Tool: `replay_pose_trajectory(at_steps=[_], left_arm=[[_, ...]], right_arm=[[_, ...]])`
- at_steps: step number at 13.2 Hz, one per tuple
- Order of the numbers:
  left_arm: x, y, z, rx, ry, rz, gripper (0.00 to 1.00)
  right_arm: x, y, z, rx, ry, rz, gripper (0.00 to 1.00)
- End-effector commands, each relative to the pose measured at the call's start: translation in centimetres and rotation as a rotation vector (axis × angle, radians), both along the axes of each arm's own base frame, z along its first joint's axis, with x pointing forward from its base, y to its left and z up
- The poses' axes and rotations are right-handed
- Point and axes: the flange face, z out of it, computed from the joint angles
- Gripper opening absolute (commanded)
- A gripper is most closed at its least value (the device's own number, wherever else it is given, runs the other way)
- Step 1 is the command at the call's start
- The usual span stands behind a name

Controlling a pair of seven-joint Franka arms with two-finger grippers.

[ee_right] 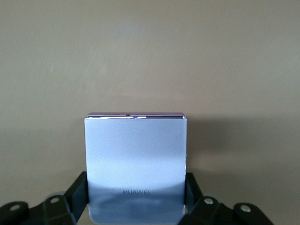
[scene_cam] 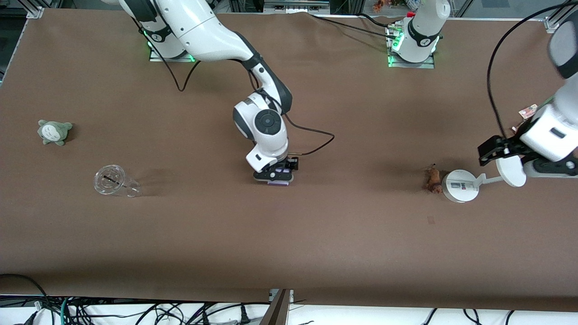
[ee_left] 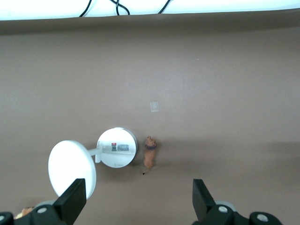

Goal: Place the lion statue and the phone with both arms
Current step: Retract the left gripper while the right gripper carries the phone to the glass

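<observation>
The phone (scene_cam: 279, 182), pale lavender with a purple edge, is at the middle of the table between the fingers of my right gripper (scene_cam: 276, 175). In the right wrist view the phone (ee_right: 136, 161) fills the gap and both fingers press its sides. The lion statue (scene_cam: 432, 179), small and orange-brown, lies on the table toward the left arm's end, beside a white stand's round base (scene_cam: 459, 186). My left gripper (scene_cam: 495, 151) is open and empty, up in the air over the stand. The left wrist view shows the lion (ee_left: 150, 157) apart from my gripper (ee_left: 137, 206).
The white stand's disc (scene_cam: 511, 171) is under my left hand and shows in the left wrist view (ee_left: 72, 168). A grey-green plush (scene_cam: 54, 132) and a clear cup on its side (scene_cam: 113, 181) lie toward the right arm's end. A card tag (scene_cam: 527, 110) peeks out by my left arm.
</observation>
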Motion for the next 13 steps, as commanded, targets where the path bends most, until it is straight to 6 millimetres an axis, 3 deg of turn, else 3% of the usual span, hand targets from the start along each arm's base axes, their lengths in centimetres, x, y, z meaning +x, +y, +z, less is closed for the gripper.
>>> replay_pose_trajectory(at_steps=[1, 5, 7, 9, 11, 13], left_arm=[[-0.2, 1.7, -0.2, -0.029, 0.059, 0.002, 1.0], [-3.2, 1.4, -0.7, -0.013, 0.114, 0.067, 1.0], [-4.2, 1.4, -0.9, -0.015, 0.112, 0.072, 1.0], [-5.1, 0.1, -1.5, -0.018, 0.089, 0.051, 1.0], [-5.9, -0.2, -1.5, -0.025, 0.072, 0.044, 1.0], [-6.4, -1.9, -1.1, -0.023, 0.073, 0.013, 1.0]], right_arm=[[3.3, -5.4, 3.8, -0.042, 0.05, 0.054, 0.56], [7.8, -16.1, 6.3, -0.11, 0.138, 0.083, 0.56], [9.1, -20.8, 5.8, -0.131, 0.171, 0.078, 0.56], [9.6, -24.6, 4.3, -0.136, 0.206, 0.054, 0.56], [9.9, -27.8, 3.2, -0.135, 0.226, 0.054, 0.56], [10.4, -30.8, 2.7, -0.129, 0.242, 0.028, 0.53]])
